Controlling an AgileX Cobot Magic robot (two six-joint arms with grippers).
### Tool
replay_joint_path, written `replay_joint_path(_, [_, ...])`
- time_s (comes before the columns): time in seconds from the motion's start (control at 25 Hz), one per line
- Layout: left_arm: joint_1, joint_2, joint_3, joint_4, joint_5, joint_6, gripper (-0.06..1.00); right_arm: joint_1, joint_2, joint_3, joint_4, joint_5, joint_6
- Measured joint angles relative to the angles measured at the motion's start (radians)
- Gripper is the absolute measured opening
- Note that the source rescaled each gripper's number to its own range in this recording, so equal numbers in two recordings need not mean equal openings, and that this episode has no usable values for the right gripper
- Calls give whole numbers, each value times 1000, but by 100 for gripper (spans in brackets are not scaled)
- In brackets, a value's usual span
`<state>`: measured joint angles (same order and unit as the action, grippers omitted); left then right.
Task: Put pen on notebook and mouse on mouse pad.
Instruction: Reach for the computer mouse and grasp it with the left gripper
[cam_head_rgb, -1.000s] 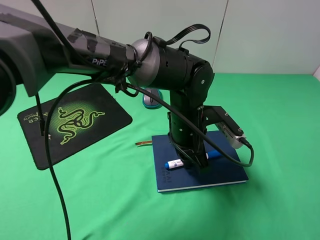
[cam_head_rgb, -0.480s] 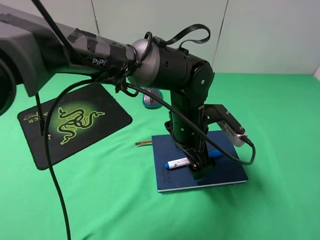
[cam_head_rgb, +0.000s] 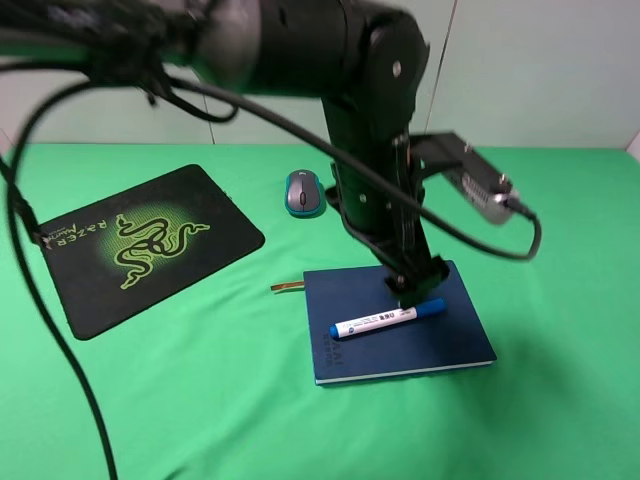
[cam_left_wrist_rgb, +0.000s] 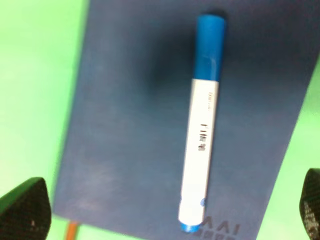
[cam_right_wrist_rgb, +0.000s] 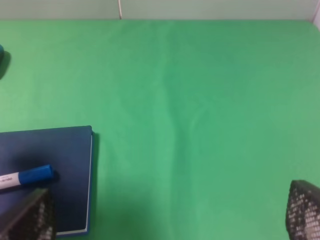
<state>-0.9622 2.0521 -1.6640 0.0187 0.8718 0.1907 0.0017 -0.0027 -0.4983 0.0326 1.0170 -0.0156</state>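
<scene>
— Green cloth (cam_head_rgb: 560, 300) all round, and the notebook (cam_head_rgb: 445, 340) lies flat on it. Where is the pen?

— On the notebook's cover. The pen (cam_left_wrist_rgb: 202, 140) lies flat and slantwise there, its whole length inside the edges, blue cap toward the far right corner and the small blue end near the faint lettering.

— Is the left gripper (cam_left_wrist_rgb: 168, 204) gripping it?

— No. In the left wrist view its two fingertips (cam_left_wrist_rgb: 25, 207) sit far apart at the corners of the picture, with the pen lying free between them and touching neither. From the high camera the gripper hangs just above the cap end of the pen, over the notebook. It holds nothing.

— And the right gripper (cam_right_wrist_rgb: 166, 212)?

— Spread wide as well. Its fingertips (cam_right_wrist_rgb: 305, 207) show at the two lower corners of its own view, with bare cloth between them. One finger only looks close to the notebook's edge; it is high above the table and does not touch the notebook. Nothing is in it, and the high camera does not show that arm.

— The mouse?

— The mouse (cam_head_rgb: 303, 193) rests on the cloth beyond the notebook, near the right corner of the mouse pad (cam_head_rgb: 90, 290) but apart from it, not on it. The pad lies well to the left, snake logo up.

— Anything else?

— A brown ribbon (cam_head_rgb: 287, 287) pokes out from the notebook's left side onto the cloth.
</scene>
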Motion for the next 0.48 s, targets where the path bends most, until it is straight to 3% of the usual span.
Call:
replay_joint_path(0.28, [0, -81, -11, 216, 38, -303, 100, 0, 0, 0, 0, 0, 0])
replay_joint_path(0.48, [46, -81, -22, 252, 56, -488, 100, 0, 0, 0, 0, 0, 0])
